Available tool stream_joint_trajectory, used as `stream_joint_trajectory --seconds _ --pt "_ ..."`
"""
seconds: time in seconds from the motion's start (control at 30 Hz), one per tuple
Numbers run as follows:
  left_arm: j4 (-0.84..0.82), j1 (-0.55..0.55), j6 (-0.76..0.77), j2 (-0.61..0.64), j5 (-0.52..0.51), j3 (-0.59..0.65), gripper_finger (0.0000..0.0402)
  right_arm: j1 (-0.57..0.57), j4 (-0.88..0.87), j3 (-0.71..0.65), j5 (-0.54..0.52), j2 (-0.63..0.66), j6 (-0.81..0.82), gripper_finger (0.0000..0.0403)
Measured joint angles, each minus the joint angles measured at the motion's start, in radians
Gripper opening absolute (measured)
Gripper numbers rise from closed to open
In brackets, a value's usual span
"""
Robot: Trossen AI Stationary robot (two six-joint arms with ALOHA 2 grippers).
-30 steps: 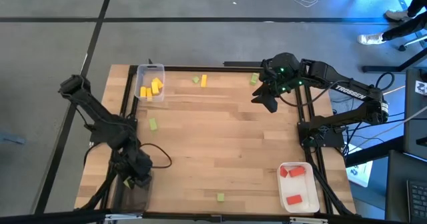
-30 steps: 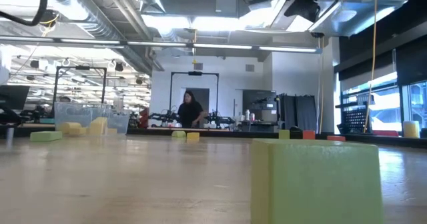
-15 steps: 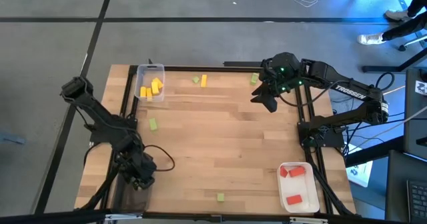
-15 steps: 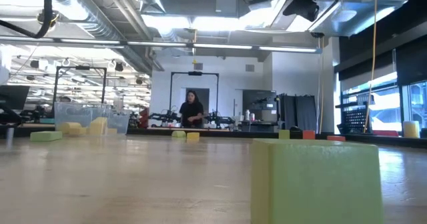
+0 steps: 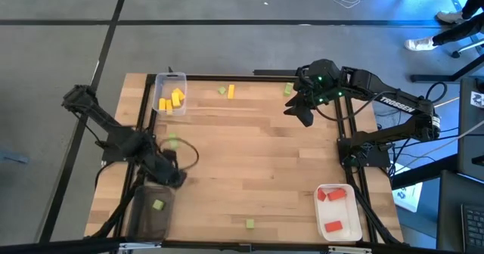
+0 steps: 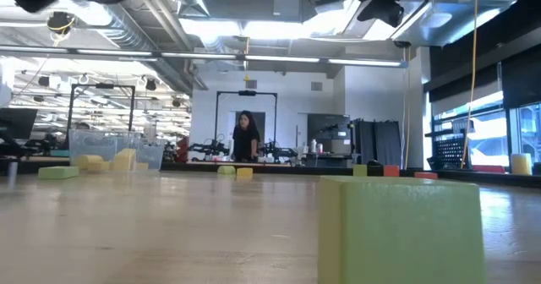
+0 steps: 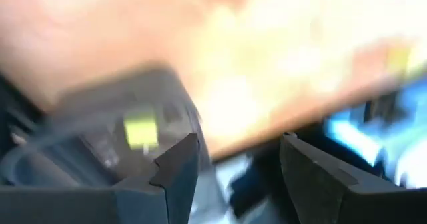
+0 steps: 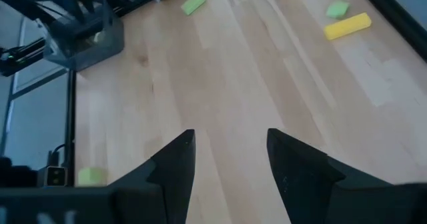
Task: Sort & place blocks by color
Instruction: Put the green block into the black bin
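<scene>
Now the left claw (image 5: 172, 177) is pulling away from the dark tray (image 5: 144, 225) at the counter's (image 5: 249, 163) near left corner, where a second ago it was hanging right over it. Its fingers are standing apart and empty, and a green block (image 5: 157, 205) is lying inside the tray, loose, seen too past the claw in its wrist view (image 7: 141, 131). That looks like one green piece delivered. Further along, yellow blocks (image 5: 172, 100) are sitting in the clear tray (image 5: 180, 78) at the far left, while loose green ones are waiting near the left edge (image 5: 173, 140), at the far side (image 5: 222, 91) beside a stray yellow (image 5: 231, 91), and near the front edge (image 5: 249, 224). On the right, the right claw (image 5: 302, 114) is hovering unmoved over the far right, fingers apart, holding nothing. Red blocks (image 5: 333, 195) are resting in the white tray (image 5: 319, 209) at the near right.
</scene>
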State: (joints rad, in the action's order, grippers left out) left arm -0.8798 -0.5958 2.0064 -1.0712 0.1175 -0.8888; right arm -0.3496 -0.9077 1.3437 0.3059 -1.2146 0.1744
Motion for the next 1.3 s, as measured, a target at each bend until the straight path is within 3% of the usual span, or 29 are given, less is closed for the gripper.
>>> stream_joint_trajectory --seconds 0.17,0.33,0.6,0.8,1.07,1.3 --pt "-0.231 0.104 0.138 0.012 -0.100 -0.001 0.0196 0.000 0.000 0.000 -0.008 0.000 0.000 0.0185" --pt "-0.317 0.225 0.129 0.012 -0.210 0.005 0.0196 0.000 0.000 0.000 -0.009 0.000 0.000 0.0185" --pt "-0.263 0.386 0.081 -0.027 -0.243 0.143 0.0196 0.000 0.000 0.000 -0.009 0.000 -0.001 0.0185" --pt "-0.089 0.453 0.047 -0.036 -0.325 0.273 0.0196 0.000 0.000 0.000 -0.009 0.000 -0.001 0.0185" --pt "-0.028 0.533 0.023 -0.037 -0.392 0.383 0.0196 0.000 0.000 0.000 -0.009 0.000 0.000 0.0185" --pt "0.095 0.583 -0.063 -0.037 -0.356 0.441 0.0196 0.000 -0.001 0.000 -0.009 0.000 0.005 0.0185"
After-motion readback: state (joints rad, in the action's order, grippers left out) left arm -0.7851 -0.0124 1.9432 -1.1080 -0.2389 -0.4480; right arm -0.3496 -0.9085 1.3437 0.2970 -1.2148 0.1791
